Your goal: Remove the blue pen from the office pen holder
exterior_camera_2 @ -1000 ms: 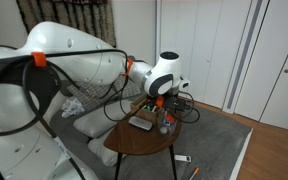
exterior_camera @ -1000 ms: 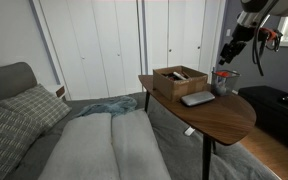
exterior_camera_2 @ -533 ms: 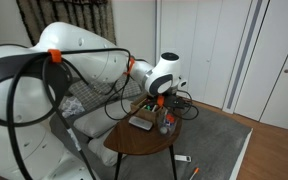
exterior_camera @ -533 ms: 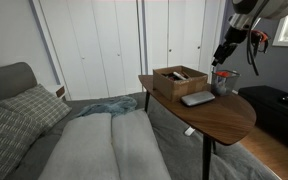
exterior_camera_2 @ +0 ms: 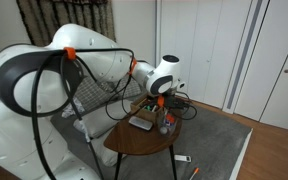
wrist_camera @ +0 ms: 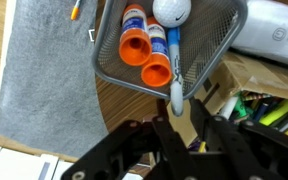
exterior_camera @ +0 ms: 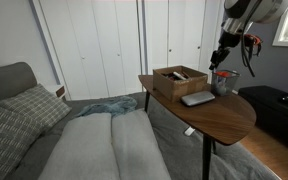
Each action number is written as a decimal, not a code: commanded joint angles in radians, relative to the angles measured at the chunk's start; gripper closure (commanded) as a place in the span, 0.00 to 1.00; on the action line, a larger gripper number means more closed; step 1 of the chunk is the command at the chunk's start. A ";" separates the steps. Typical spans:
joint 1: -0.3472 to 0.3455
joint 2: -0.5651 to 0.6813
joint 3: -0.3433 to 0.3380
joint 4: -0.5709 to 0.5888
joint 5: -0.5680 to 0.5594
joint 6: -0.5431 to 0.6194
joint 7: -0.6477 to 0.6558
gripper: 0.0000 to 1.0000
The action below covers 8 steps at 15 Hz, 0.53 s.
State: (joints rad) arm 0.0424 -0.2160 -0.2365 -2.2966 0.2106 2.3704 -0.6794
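The office pen holder (wrist_camera: 111,62) is a grey mesh cup seen from above in the wrist view. It holds the blue pen (wrist_camera: 173,50), two orange-capped tubes (wrist_camera: 135,48) and a white ball (wrist_camera: 171,10). The pen's white end points at my gripper (wrist_camera: 184,122). The fingers sit on either side of that end, which reaches into the narrow gap between them. In both exterior views the gripper (exterior_camera: 217,60) (exterior_camera_2: 162,100) hangs just above the holder (exterior_camera: 225,80) (exterior_camera_2: 165,122). The pen is too small to see there.
The holder stands on a round wooden table (exterior_camera: 224,118) (exterior_camera_2: 144,142) beside a wide brown box (exterior_camera: 179,78) (wrist_camera: 259,100) of pens and a flat grey slab (exterior_camera: 197,98) (exterior_camera_2: 141,123). A bed (exterior_camera: 104,140) lies next to the table. Small items lie on the floor (exterior_camera_2: 184,158).
The arm has shifted slightly above the holder, the gripper drifting a little toward the brown box. The holder and table items have not moved.
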 commanded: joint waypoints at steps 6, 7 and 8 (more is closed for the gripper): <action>-0.034 -0.011 0.038 0.038 -0.014 -0.083 0.009 0.97; -0.043 -0.035 0.042 0.035 -0.035 -0.086 0.024 0.97; -0.051 -0.056 0.043 0.034 -0.048 -0.088 0.030 0.97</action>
State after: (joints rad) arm 0.0273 -0.2069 -0.2159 -2.2653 0.2040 2.3244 -0.6766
